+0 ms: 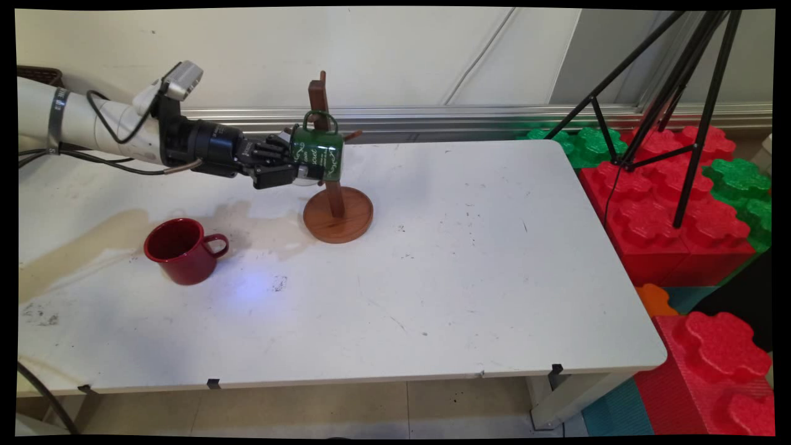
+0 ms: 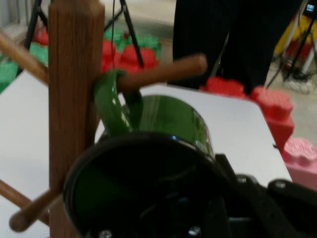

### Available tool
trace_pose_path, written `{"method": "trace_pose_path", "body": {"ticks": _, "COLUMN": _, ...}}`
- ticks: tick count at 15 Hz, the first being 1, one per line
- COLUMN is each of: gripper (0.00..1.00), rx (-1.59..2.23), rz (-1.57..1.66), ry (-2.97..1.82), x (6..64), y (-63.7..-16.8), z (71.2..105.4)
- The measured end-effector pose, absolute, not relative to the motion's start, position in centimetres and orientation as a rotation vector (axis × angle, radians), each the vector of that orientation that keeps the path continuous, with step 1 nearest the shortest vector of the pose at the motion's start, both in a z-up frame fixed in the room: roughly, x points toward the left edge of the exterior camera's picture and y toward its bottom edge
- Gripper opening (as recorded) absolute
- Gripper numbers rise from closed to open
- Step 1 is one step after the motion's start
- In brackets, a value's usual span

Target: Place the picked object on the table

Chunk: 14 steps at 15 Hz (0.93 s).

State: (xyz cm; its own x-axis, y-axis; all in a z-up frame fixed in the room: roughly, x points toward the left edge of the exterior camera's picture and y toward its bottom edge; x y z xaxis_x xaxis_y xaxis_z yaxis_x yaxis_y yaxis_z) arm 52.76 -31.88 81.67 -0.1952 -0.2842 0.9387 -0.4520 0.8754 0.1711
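A green mug lies on its side in the air against the wooden mug tree. Its handle is looped over a peg beside the post. My gripper reaches in from the left and is shut on the rim of the green mug, whose dark mouth faces the hand camera. A red mug stands upright on the table to the lower left, handle pointing right, well apart from the gripper.
Red and green foam blocks are piled off the table's right edge, with a black tripod standing over them. A brownish shadow of the arm falls on the table's left part. More pegs stick out of the tree's post.
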Motion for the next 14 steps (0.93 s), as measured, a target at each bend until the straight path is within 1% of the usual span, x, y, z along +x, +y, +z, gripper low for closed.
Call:
{"method": "trace_pose_path", "body": {"ticks": 10, "gripper": 0.0, "rx": 0.545, "rz": 0.16, "ry": -1.787, "x": 52.85, "y": -31.77, "z": 81.86}}
{"method": "trace_pose_path", "body": {"ticks": 14, "gripper": 0.0, "rx": 0.525, "rz": 0.165, "ry": -1.775, "x": 52.63, "y": -31.42, "z": 82.65}}
